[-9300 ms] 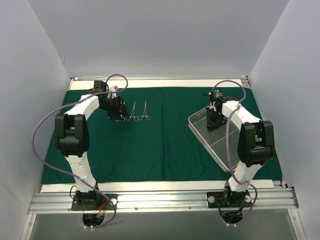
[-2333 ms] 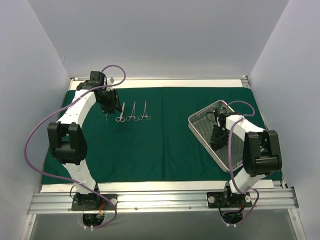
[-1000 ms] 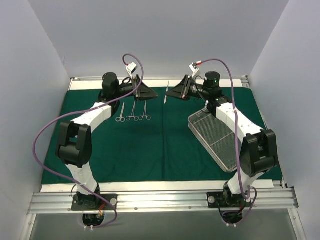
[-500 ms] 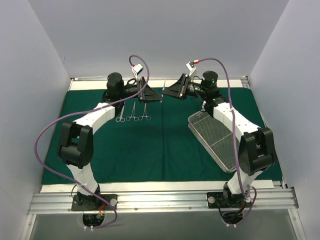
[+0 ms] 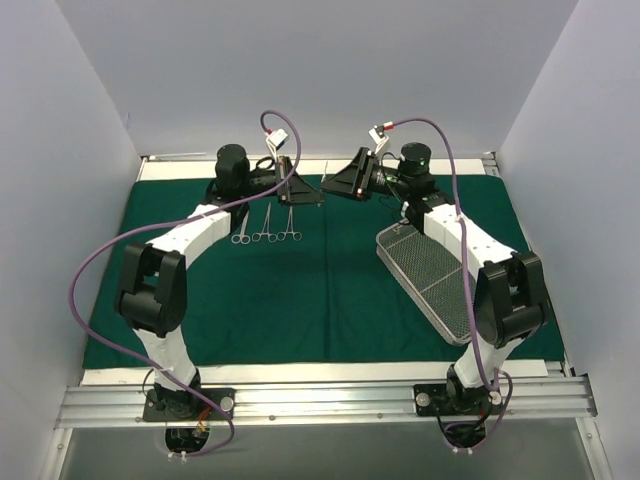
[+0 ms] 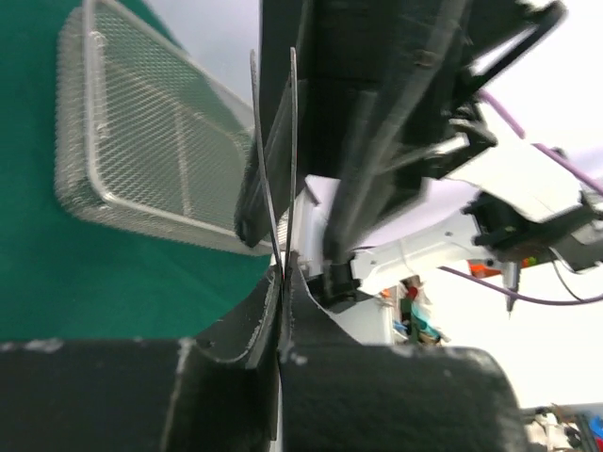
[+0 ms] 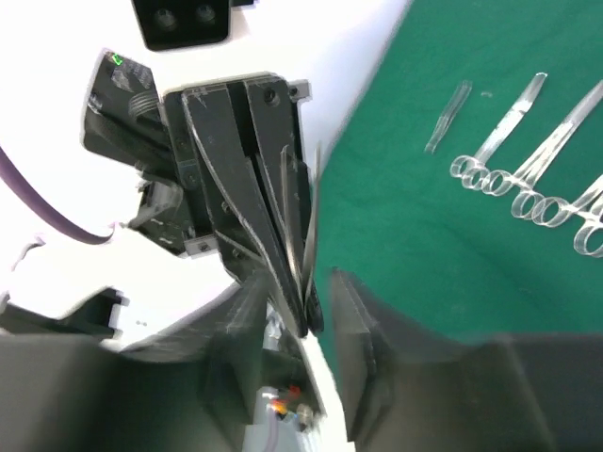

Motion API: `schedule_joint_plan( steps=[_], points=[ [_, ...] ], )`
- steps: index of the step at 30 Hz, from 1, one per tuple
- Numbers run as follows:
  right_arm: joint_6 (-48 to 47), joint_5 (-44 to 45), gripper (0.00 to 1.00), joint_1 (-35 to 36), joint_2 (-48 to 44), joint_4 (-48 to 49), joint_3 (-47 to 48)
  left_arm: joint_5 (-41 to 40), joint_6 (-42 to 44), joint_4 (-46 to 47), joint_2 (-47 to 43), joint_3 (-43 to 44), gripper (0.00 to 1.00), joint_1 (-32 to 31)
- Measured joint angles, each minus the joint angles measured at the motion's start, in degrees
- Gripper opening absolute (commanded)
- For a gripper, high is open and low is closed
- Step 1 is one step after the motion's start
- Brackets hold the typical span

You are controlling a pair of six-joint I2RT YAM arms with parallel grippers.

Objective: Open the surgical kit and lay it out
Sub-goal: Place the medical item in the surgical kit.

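**Top view.** The dark green cloth (image 5: 330, 290) lies spread flat over the bench (image 5: 330, 372) and fills most of the middle of the frame. The wire-mesh tray (image 5: 432, 278) sits on it at the right, turned at an angle, with nothing visible in it. Three scissor-handled instruments (image 5: 265, 226) lie side by side on the cloth at upper left, ring ends toward the bottom of the frame. Both arms are raised. The left gripper (image 5: 314, 196) and right gripper (image 5: 335, 187) meet tip to tip at upper centre, above the far edge of the cloth. A thin silver instrument (image 5: 326, 170) stands up from where they meet.

**Left wrist view.** The left gripper's two fingers press together at lower centre, clamped on the base of the thin silver instrument. Its two narrow blades rise from there toward the top of the frame. The dark body of the right gripper sits just behind the blades, too blurred to show whether it touches them. The tray (image 6: 151, 141) shows at upper left, on the cloth.

**Right wrist view.** The right gripper's fingers at the bottom stand narrowly apart with a visible gap. The left gripper's tips point down into that gap, with the instrument's thin edge alongside them. The scissor-handled instruments (image 7: 528, 179) lie on the cloth at upper right. A short straight silver piece (image 7: 448, 118) lies just to their left.
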Motion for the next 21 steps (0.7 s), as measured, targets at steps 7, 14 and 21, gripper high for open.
schedule_joint_plan(
  steps=[7,14,21],
  points=[
    [-11.98,10.23,0.99,-0.24,-0.24,-20.41,6.91,-12.26,23.69,-36.00,-0.02,9.29,0.02,3.43],
    [-20.13,22.53,1.00,-8.04,-6.75,-37.46,6.84,-34.64,38.84,-59.23,0.02,13.46,0.02,11.13],
    [-25.79,28.00,1.00,-17.07,-14.51,-47.23,5.57,-51.30,46.56,-67.54,3.21,13.46,0.02,13.62]
  ],
)
